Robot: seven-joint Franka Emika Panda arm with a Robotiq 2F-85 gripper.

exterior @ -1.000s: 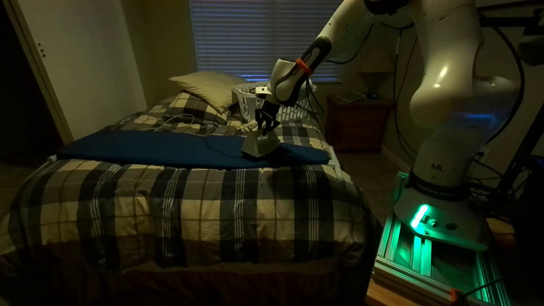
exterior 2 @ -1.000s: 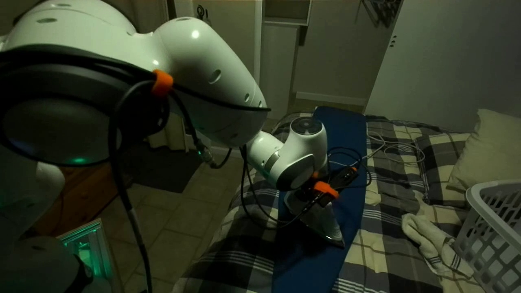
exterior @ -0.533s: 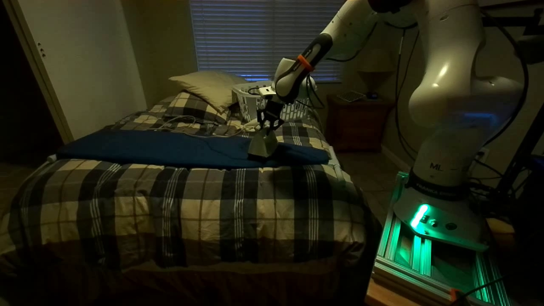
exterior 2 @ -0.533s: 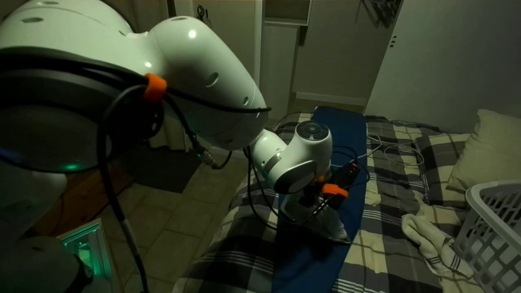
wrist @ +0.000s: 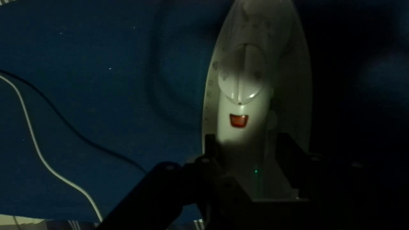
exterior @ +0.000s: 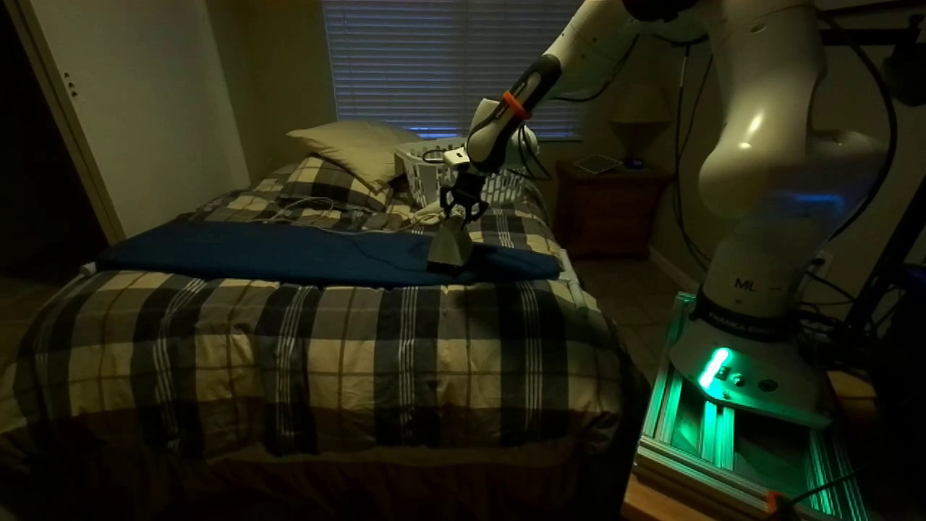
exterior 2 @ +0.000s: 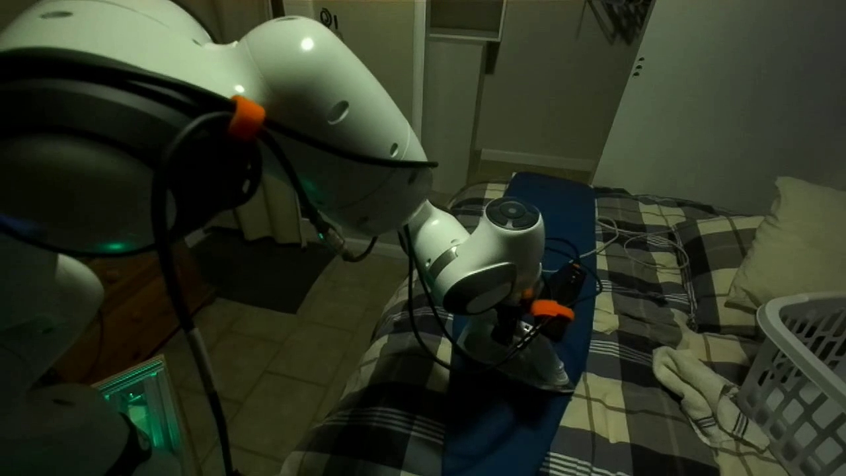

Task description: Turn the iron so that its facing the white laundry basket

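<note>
The whitish-grey iron (exterior: 450,250) sits on the blue ironing board (exterior: 275,250) across the bed. In an exterior view its flat heel faces the camera, and its narrow tip points away toward the back, where the white laundry basket (exterior: 421,181) stands. From another angle the tip of the iron (exterior 2: 548,370) points to the same side as the basket (exterior 2: 786,346). My gripper (wrist: 246,137) is open above the iron's rear, one finger on each side of the handle. A gap shows between the handle and the right-hand finger (wrist: 286,150); the left-hand finger is close beside it.
A pale cord (wrist: 48,164) runs over the board beside the iron. Loops of cord (exterior 2: 651,241) lie on the plaid bed. A whitish cloth (exterior 2: 691,390) lies next to the basket, and a pale pillow (exterior 2: 796,244) rests behind. The room is dim.
The iron has turned, its tip swinging toward the basket side and its heel more square to an exterior camera. My gripper moved along with it, and its fingers have spread apart.
</note>
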